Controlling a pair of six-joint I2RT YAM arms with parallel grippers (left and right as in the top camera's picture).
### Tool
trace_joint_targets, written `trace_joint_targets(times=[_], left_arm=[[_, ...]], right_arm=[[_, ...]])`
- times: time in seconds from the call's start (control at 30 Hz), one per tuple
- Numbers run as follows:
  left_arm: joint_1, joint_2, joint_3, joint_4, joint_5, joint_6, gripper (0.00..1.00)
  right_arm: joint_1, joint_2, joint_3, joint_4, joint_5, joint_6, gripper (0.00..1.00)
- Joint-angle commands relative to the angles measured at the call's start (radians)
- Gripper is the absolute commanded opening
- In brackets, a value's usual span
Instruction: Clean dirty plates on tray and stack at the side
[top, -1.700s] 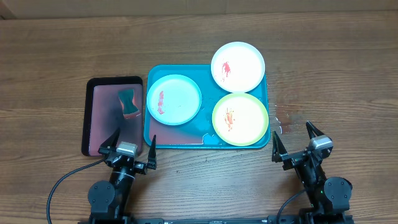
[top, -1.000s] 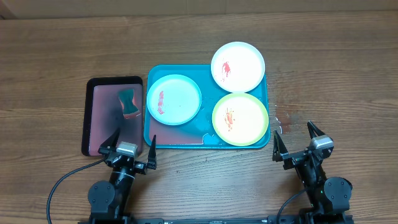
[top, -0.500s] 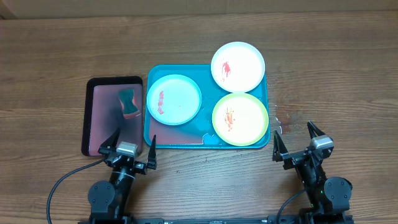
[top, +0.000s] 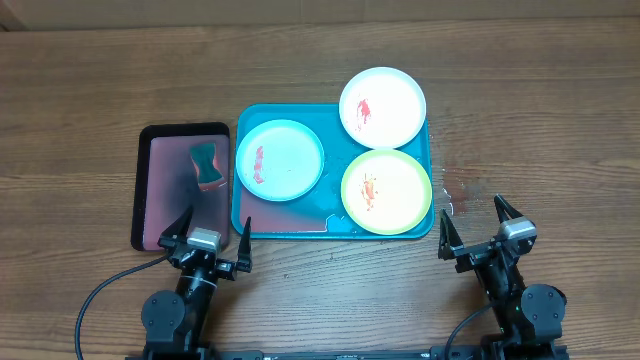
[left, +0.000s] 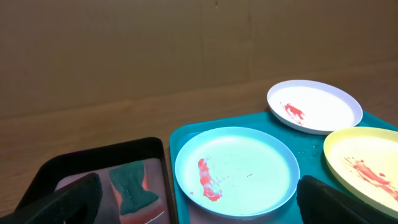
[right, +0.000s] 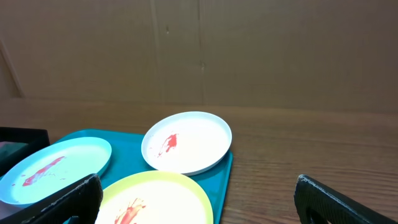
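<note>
The turquoise tray (top: 285, 215) holds three plates, each with a red-orange smear. The light blue plate (top: 281, 160) lies at the left; it also shows in the left wrist view (left: 239, 171). The white plate (top: 383, 107) rests on the tray's back right rim. The lime green plate (top: 387, 190) lies at the front right. My left gripper (top: 211, 237) is open and empty near the tray's front left corner. My right gripper (top: 474, 227) is open and empty, to the right of the tray's front corner.
A smaller black-rimmed pinkish tray (top: 158, 215) lies left of the turquoise tray, with a teal and orange sponge (top: 206, 166) on it. A wet patch (top: 465, 185) marks the wood right of the tray. A brown wall stands behind the table.
</note>
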Motion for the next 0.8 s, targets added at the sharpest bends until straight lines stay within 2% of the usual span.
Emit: trace_joint_targets(times=[0.0,0.27,0.37,0.57,0.77], left_arm=[[0.005,-0.010,-0.005,0.005,-0.010,0.019,1.00],[0.005,-0.010,0.013,0.006,-0.010,-0.031,1.00],[0.005,-0.010,0.052,-0.036,-0.010,-0.045,1.00],[0.005,0.048,0.207,-0.211,-0.036,-0.039,1.00],[0.005,0.224,0.407,-0.273,-0.040,-0.007,1.00]], right_arm=[[0.000,-0.009,-0.010,0.005,0.009,-0.001,1.00],[0.000,-0.009,0.002,0.011,-0.055,0.003,1.00],[0.000,-0.009,0.028,0.008,-0.074,0.012,1.00],[0.000,0.012,0.109,-0.043,-0.086,0.063,1.00],[0.000,0.128,0.244,-0.077,-0.115,0.063,1.00]])
